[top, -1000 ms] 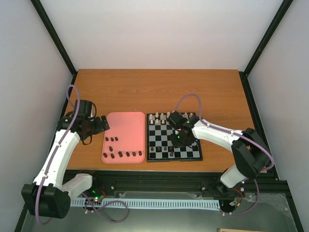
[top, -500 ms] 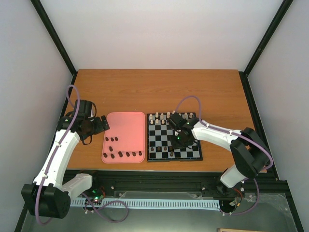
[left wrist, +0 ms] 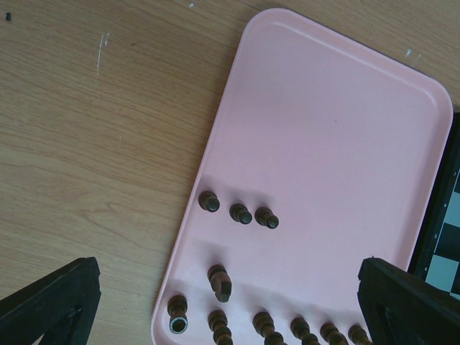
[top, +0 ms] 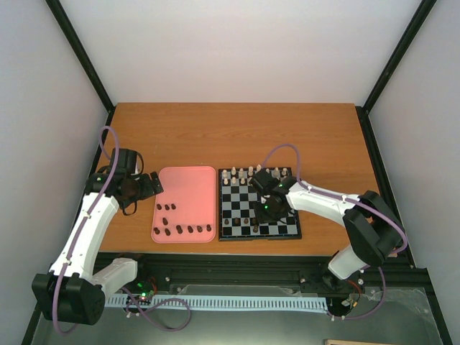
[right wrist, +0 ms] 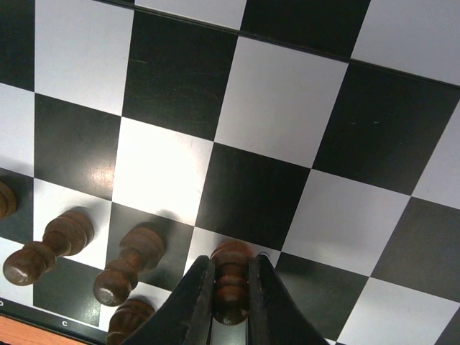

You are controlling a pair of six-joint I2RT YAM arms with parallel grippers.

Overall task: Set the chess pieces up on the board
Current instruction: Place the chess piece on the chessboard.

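The right gripper (right wrist: 231,266) was clenched on one of the dark brown chess pieces (right wrist: 231,296), its two fingers (right wrist: 201,287) pressed against the piece's sides with no gap showing. The piece stood upright between them, with its lower end over a pale square in the second row from the board's near edge. Whether it rested on that square or hung just above it could not be told. From the top view this gripper (top: 267,208) sat low over the near half of the board (top: 259,236), about midway between its left and right edges. Five more dark pieces (right wrist: 129,264) stood to the left of the held one, toward the board's near-left corner. The cream-white pieces (top: 248,172) lined the far edge. The board lay on the wooden table (top: 237,136), close beside the right edge of the pink tray (top: 188,187). The left gripper (top: 149,184) hung over the table beside the tray's left edge, near its far-left corner. It was released, with its fingers (left wrist: 50,302) spread wide and nothing between or touching them. Below it, the remaining dark pieces (left wrist: 241,213) lay on the tray's near half: three in a short row, one alone (left wrist: 221,282), and a line along the near edge.
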